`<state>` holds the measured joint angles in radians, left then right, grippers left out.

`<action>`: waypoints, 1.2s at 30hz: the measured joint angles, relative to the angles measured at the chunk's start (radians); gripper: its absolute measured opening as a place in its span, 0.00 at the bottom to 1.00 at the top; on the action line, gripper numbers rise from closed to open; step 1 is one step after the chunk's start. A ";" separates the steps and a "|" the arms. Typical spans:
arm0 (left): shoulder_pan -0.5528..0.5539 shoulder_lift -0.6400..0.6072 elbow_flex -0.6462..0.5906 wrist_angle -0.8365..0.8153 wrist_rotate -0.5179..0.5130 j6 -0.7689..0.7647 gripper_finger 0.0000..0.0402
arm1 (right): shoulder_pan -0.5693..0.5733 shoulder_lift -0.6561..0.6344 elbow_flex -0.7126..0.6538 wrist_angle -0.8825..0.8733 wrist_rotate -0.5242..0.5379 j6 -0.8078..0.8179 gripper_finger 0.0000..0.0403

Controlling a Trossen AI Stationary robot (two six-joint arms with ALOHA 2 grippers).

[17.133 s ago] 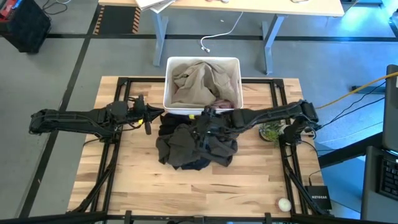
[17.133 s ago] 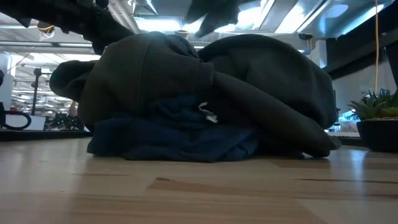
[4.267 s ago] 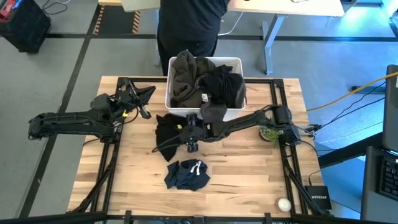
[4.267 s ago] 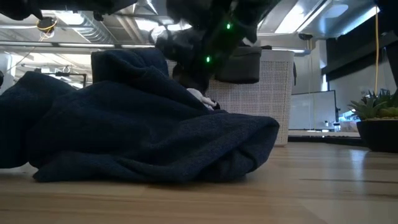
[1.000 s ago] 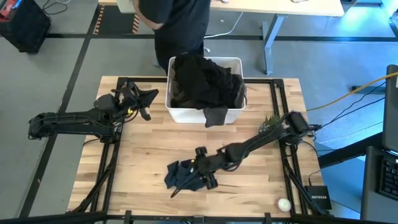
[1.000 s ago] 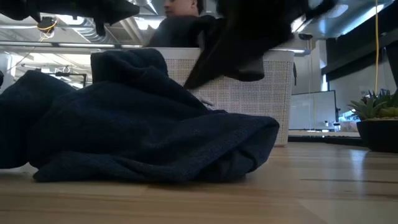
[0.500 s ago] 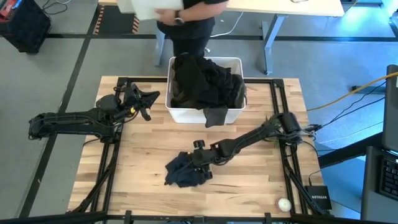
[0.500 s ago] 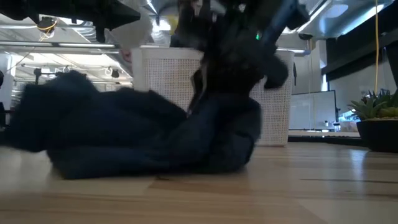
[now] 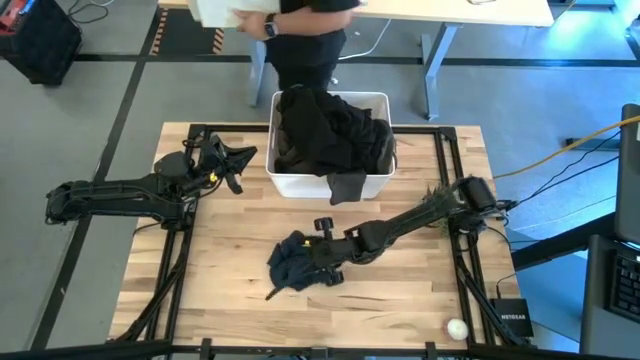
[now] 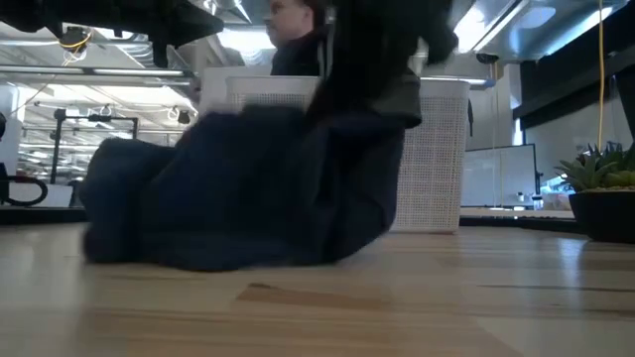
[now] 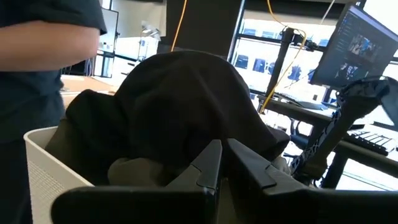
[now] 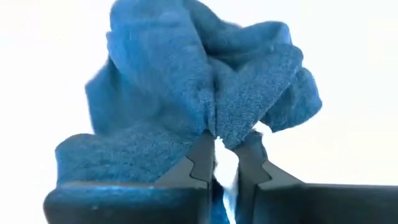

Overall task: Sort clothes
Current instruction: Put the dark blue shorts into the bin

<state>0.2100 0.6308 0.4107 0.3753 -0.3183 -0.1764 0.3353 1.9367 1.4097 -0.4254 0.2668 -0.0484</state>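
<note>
A small navy garment (image 9: 298, 262) lies bunched on the table's near middle, and my right gripper (image 9: 316, 268) is shut on it. In the low view the garment (image 10: 238, 193) is drawn up on one side while its lower part rests on the table. Dark olive and black clothes (image 9: 325, 130) fill the white bin (image 9: 380, 100) at the far middle; one dark piece (image 9: 347, 187) hangs over its near rim. My left gripper (image 9: 236, 160) waits shut to the left of the bin, touching nothing. My right gripper pinches a gathered fold of the navy garment (image 12: 214, 124) between its two fingertips (image 12: 202, 155). The fabric bunches up beyond the fingers. One side of the garment is drawn upward while its lower part (image 10: 179, 253) stays on the table.
A person (image 9: 305, 30) stands behind the bin at the table's far edge, holding a white object (image 9: 225, 10). A small potted plant (image 9: 436, 208) stands at the right, and a small white round thing (image 9: 457, 327) lies near the front right corner.
My right gripper has shut on the navy garment and gone toward the table's near edge and down. The garment has been gathered into a tighter bunch, one side pulled up while its lower part stayed on the table. The person has moved behind the bin.
</note>
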 joint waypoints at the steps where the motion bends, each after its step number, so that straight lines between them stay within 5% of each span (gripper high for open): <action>1: 0.000 0.000 0.000 -0.001 0.000 0.000 0.04 | 0.009 -0.024 0.012 -0.023 0.022 -0.010 0.05; 11: 0.000 0.000 0.000 0.000 0.000 -0.002 0.04 | 0.029 -0.285 0.119 -0.079 0.303 -0.135 0.07; 20: 0.000 0.000 0.000 0.001 0.000 -0.005 0.04 | -0.074 -0.441 0.234 0.094 0.578 -0.434 0.06; 29: 0.000 0.000 0.000 0.001 0.000 -0.007 0.04 | -0.378 -0.418 0.236 -0.078 0.419 -0.284 0.06; 36: 0.000 0.000 0.000 -0.012 0.000 -0.049 0.04 | -0.610 -0.293 0.045 -0.135 0.169 -0.039 0.06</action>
<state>0.2100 0.6308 0.4107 0.3638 -0.3180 -0.2255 -0.2747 1.6434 1.4550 -0.5602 0.4359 -0.0876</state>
